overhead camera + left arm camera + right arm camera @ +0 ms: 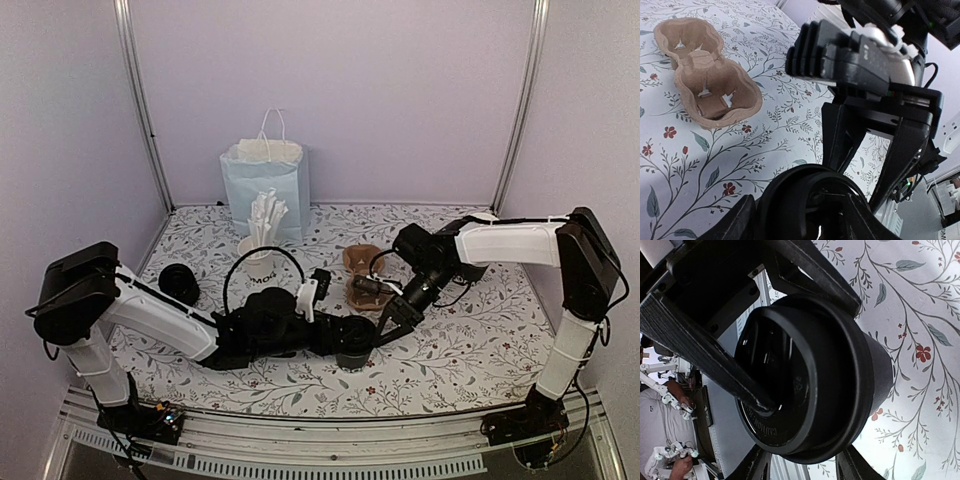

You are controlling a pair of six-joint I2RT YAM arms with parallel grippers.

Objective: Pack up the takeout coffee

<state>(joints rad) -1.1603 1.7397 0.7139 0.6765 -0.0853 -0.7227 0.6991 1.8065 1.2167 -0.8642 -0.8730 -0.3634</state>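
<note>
**Inspector:** Placement first, from the left. Why is the cup held where it is?

**Examiner:** The left gripper (797,221) comes in level and low with the black cup (840,375) between its jaws. The lid (775,380) is on, and the base seems to sit on the table (480,340). My judgement is that it steadies the cup so the other arm can take a share of it. The cup carrier (705,85) lies just beyond both sets of jaws, apart from them, with both holes facing up and vacant. The cup is not yet packed.

**Inspector:** Left jaws?

**Examiner:** Fairly wide, one finger on each side of the cup, and pressed to it by the look of the right wrist view. I record a grip on the cup.

**Inspector:** And the right?

**Examiner:** The right gripper (862,165) meets the cup from the opposite side, its jaws about halfway apart and astride the lidded top. Nothing else is between them. Whether the fingers (840,140) bear on the cup or stand just clear of it, I cannot tell, because the lid's rim hides the contact.
</note>
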